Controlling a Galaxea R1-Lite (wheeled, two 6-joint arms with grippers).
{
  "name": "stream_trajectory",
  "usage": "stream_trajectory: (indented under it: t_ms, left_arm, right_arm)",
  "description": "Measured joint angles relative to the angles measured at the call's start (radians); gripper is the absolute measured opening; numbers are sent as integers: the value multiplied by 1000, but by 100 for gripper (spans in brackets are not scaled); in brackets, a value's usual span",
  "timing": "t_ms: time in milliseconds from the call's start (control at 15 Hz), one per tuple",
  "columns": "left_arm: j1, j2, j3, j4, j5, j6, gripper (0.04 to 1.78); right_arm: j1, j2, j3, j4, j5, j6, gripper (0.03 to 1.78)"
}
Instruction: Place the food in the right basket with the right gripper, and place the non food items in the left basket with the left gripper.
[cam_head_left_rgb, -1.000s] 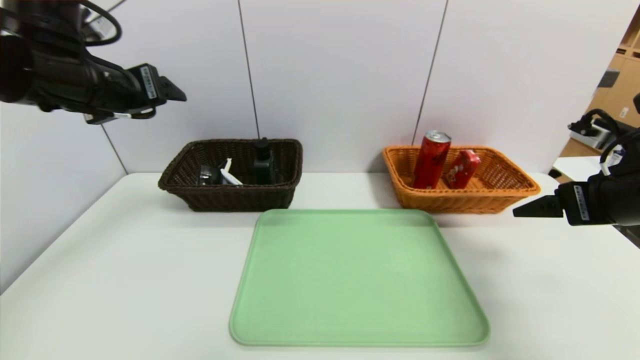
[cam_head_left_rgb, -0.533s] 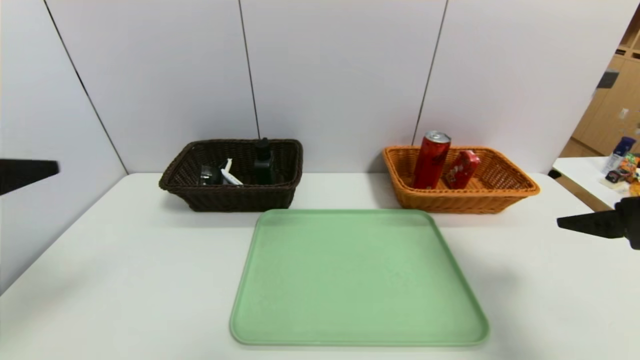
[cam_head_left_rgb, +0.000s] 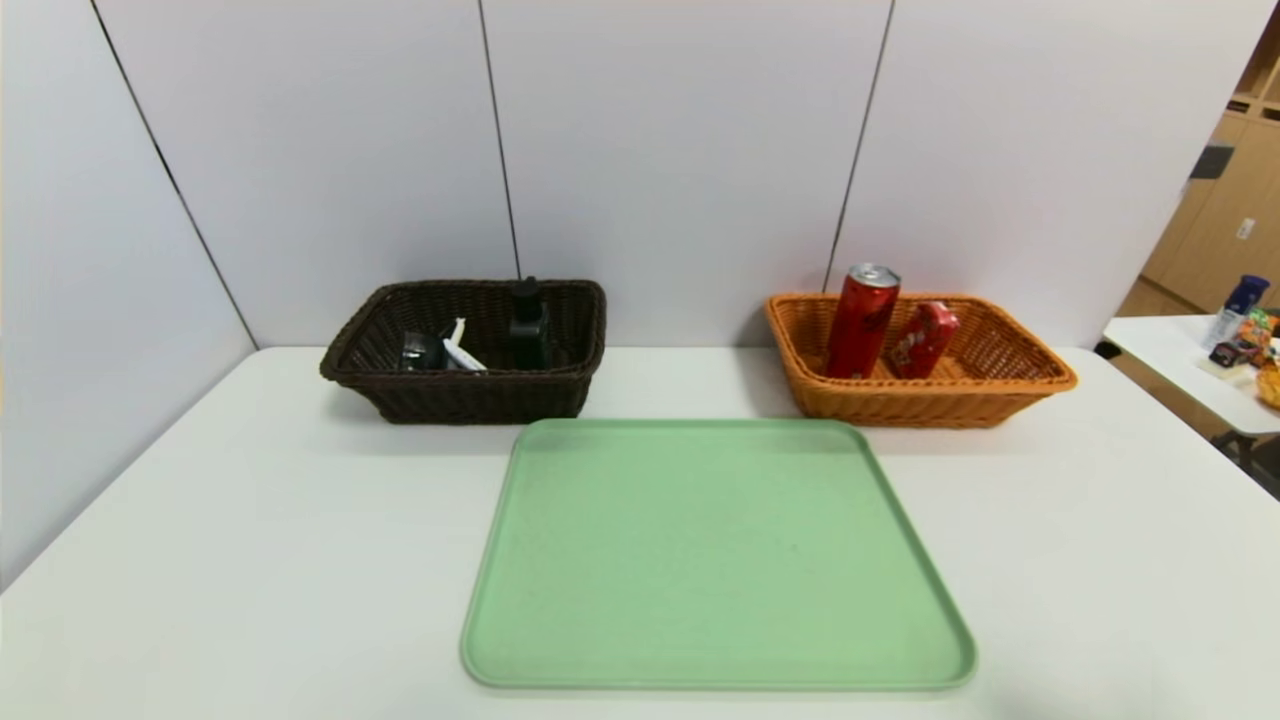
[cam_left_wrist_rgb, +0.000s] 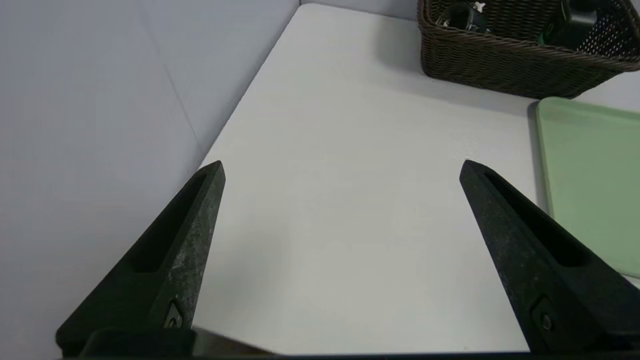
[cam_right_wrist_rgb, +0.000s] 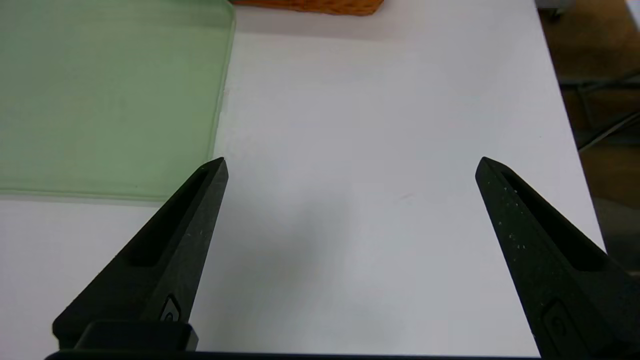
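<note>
The red drink can (cam_head_left_rgb: 861, 320) stands and the small red carton (cam_head_left_rgb: 924, 338) leans inside the orange basket (cam_head_left_rgb: 1010, 395) at the back right. The black bottle (cam_head_left_rgb: 528, 325), the white peeler (cam_head_left_rgb: 458, 350) and the small cup in its black holder (cam_head_left_rgb: 418, 350) lie in the dark brown basket (cam_head_left_rgb: 470, 395) at the back left, which also shows in the left wrist view (cam_left_wrist_rgb: 515, 70). The marker is not distinguishable. Both arms are out of the head view. My left gripper (cam_left_wrist_rgb: 342, 167) is open and empty above the table's left side. My right gripper (cam_right_wrist_rgb: 351, 165) is open and empty above the table's right front.
A light green tray (cam_head_left_rgb: 715, 560) lies bare in the middle of the white table (cam_head_left_rgb: 250, 560), with its edge in both wrist views (cam_left_wrist_rgb: 590, 180) (cam_right_wrist_rgb: 100, 100). Grey walls close the back and left. A side table with bottles (cam_head_left_rgb: 1235, 335) stands at the far right.
Both arms have drawn back out of the head view: the left gripper went down and off the left edge, the right gripper off the right edge. The baskets' contents have not moved.
</note>
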Motion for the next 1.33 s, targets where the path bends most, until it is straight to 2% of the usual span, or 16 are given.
stream_trajectory:
  t_ms: [200, 400, 533, 667, 800, 933, 1200, 1267, 1333]
  left_arm:
    - [25, -70, 18, 22, -3, -39, 167]
    - [89, -118, 37, 21, -90, -21, 167]
    - [98, -188, 76, 18, -128, 29, 167]
    - [100, -277, 131, -3, -156, 121, 168]
    - [98, -333, 184, -61, -189, 164, 169]
    - [97, -359, 251, -140, -204, 157, 169]
    - [96, -373, 530, -450, -218, 172, 169]
    - [96, -374, 633, -565, -226, 186, 169]
    - [96, -374, 727, -680, -236, 197, 169]
  right_arm:
    - [-1, -235, 72, 2, -9, -1, 171]
    - [0, -406, 126, -3, -15, -12, 171]
    - [2, -498, 144, -4, -7, -28, 171]
    - [0, -589, 174, -20, -31, -51, 171]
    - [-2, -634, 217, -131, -78, -65, 171]
    - [-2, -653, 315, -263, -90, -72, 171]
    - [-3, -665, 653, -663, -73, -124, 171]
    - [-3, -665, 709, -739, -56, -132, 171]
    - [-3, -665, 736, -756, -39, -134, 171]
